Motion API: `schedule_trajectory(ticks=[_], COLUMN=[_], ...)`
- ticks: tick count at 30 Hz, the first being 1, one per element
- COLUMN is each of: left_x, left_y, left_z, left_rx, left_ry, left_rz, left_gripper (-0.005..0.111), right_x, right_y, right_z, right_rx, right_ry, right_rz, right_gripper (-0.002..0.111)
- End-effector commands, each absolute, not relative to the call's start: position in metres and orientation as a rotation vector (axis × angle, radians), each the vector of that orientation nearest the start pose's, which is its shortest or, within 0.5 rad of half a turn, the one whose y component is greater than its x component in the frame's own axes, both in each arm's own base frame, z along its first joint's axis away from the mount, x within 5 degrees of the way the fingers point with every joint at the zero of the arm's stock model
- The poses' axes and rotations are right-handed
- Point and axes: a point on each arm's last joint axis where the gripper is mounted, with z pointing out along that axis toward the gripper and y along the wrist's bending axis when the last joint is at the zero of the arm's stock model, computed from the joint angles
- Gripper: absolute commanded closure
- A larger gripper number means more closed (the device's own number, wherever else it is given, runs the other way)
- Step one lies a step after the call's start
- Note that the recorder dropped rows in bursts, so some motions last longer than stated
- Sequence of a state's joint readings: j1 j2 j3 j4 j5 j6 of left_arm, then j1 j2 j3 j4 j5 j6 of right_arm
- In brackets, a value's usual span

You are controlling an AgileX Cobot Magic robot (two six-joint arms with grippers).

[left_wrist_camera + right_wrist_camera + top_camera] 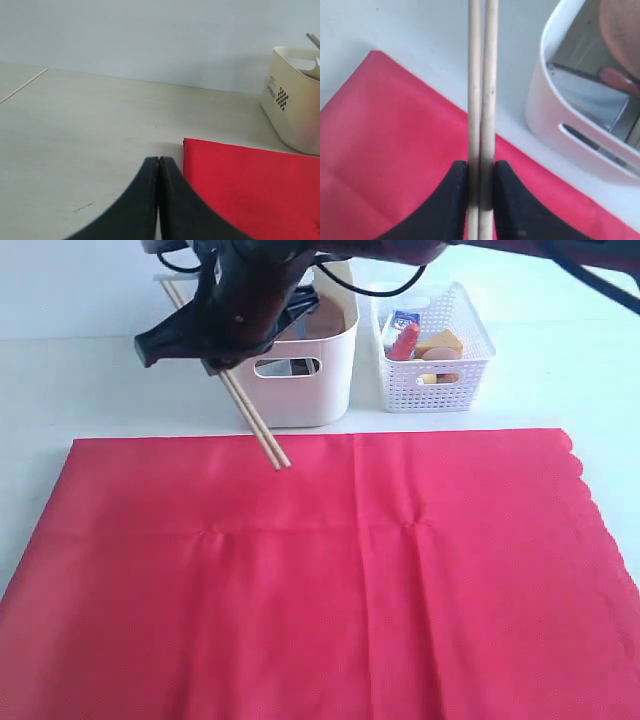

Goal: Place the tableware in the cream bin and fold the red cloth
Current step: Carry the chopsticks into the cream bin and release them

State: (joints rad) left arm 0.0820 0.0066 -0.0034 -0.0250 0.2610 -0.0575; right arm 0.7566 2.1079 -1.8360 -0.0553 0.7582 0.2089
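Currently in hand: stowing the tableware. The pair of wooden chopsticks (252, 418) hangs slanted in the air, its low tips over the far edge of the red cloth (320, 580).
Right jaws: nearly closed, pinching both sticks side by side.
Left jaws: pressed together on nothing, well above the bench (75, 150) beside a corner of the cloth.
Cream bin (335, 380): at 12 o'clock of the cloth, just past its far edge, with other pieces lying inside.
Next move, as judged: a short carry toward 2 o'clock, sticks tipped steeper, then a release over the bin's mouth.
In the way: the bin's near rim and the sticks' own length. The white lattice basket (440, 380) of food stands close at the bin's 3 o'clock.
Cloth: flat, lightly creased, not yet folded.
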Motion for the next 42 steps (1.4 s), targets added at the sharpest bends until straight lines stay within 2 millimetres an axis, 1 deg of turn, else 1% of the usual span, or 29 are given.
schedule_trajectory(ticks=[1,10,15,21,24,29,34,37,42], left_x=[0.055,0.055,0.055,0.055,0.055,0.055,0.055,0.055,0.055], left_y=[0.004,0.004,0.004,0.004,0.004,0.004,0.004,0.004,0.004], left_z=[0.19,0.19,0.19,0.19,0.19,0.19,0.19,0.19,0.19], left_rx=[-0.136,-0.136,-0.136,-0.136,-0.136,-0.136,-0.136,-0.136,-0.136], left_ry=[1.736,1.736,1.736,1.736,1.736,1.736,1.736,1.736,1.736], left_rz=[-0.014,-0.014,-0.014,-0.014,-0.014,-0.014,-0.014,-0.014,-0.014], left_gripper=[0.104,0.104,0.104,0.104,0.104,0.104,0.104,0.104,0.104], right_x=[0.37,0.397,0.414,0.429,0.435,0.445,0.448,0.449,0.449], right_y=[0.315,0.301,0.289,0.276,0.274,0.27,0.273,0.273,0.273], right_z=[0.262,0.287,0.299,0.311,0.308,0.289,0.281,0.279,0.279], right_rx=[-0.654,-0.531,-0.449,-0.384,-0.369,-0.363,-0.366,-0.368,-0.368], right_ry=[2.338,2.096,1.964,1.812,1.777,1.81,1.798,1.795,1.795], right_rz=[0.354,0.438,0.478,0.504,0.507,0.488,0.489,0.488,0.488], right_gripper=[0.108,0.108,0.108,0.108,0.108,0.108,0.108,0.103,0.087])
